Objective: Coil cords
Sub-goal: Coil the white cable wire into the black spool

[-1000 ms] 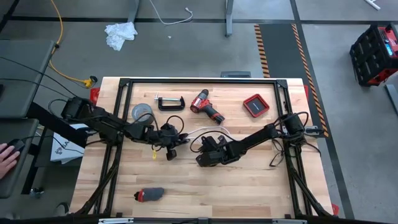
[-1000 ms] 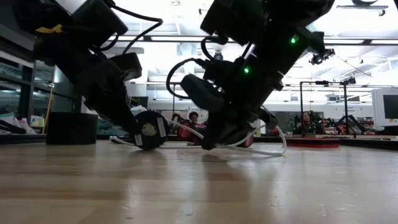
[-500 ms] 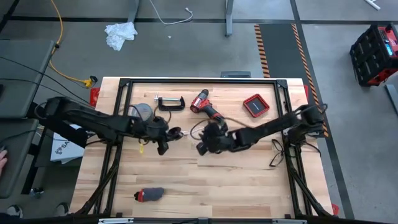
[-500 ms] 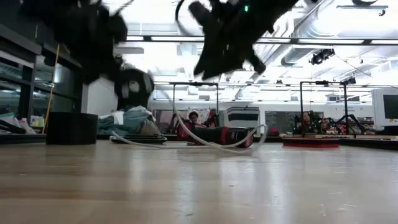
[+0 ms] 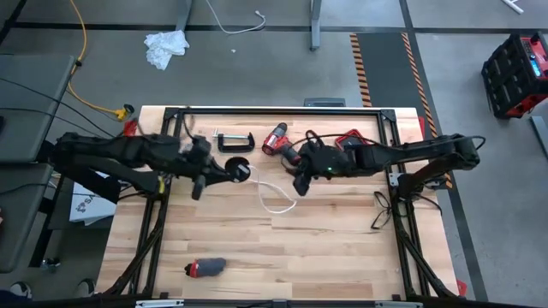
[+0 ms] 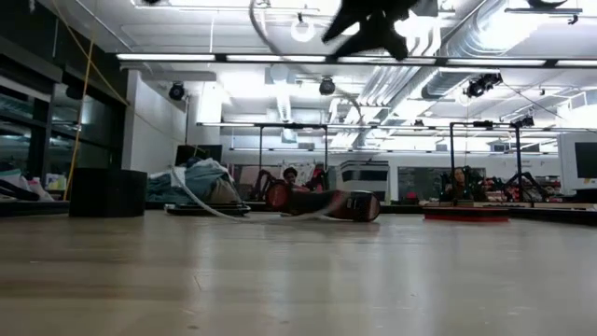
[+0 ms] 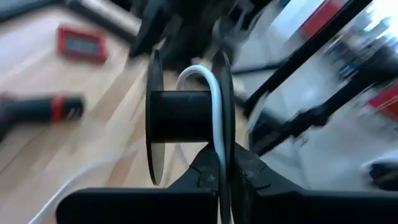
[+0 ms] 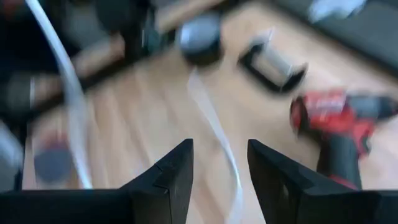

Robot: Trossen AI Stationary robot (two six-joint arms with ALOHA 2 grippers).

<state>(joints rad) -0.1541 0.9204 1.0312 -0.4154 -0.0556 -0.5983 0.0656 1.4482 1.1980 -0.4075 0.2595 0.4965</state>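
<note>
The cord is a thin white cable [image 5: 276, 208] ending in a small black spool-like disc [image 5: 238, 168]. My left gripper [image 5: 228, 171] reaches in from the table's left and is shut on that disc end, held above the table's middle. From the disc the cable drops to the wood, where a loose bend rests. My right gripper [image 5: 299, 183] hangs open just right of that bend, near the drill, with nothing between its fingers [image 8: 176, 171]. In the low view the cable [image 6: 201, 198] slants down to the tabletop. My left gripper pinches the rim of one of the disc's two flanges [image 7: 222, 163] between its two fingers, with the white cable [image 7: 215, 118] running over the hub and down beside that flange into the fingers. The fingers come roughly level from the table's left. The disc is lifted clear, with the cable trailing slack below it.
A red drill [image 5: 282, 145] and a black clamp [image 5: 233, 139] lie along the far edge. A red case [image 5: 351, 141] sits far right, partly under my right arm. A grey and red tool [image 5: 205, 268] lies near the front edge. A yellow cord [image 5: 81, 60] runs over the floor.
Both grippers have risen and gone toward the table's far edge. My left gripper has lifted the disc clear of the wood. My right gripper has opened and let go of the cable, whose bend now lies slack on the table.
</note>
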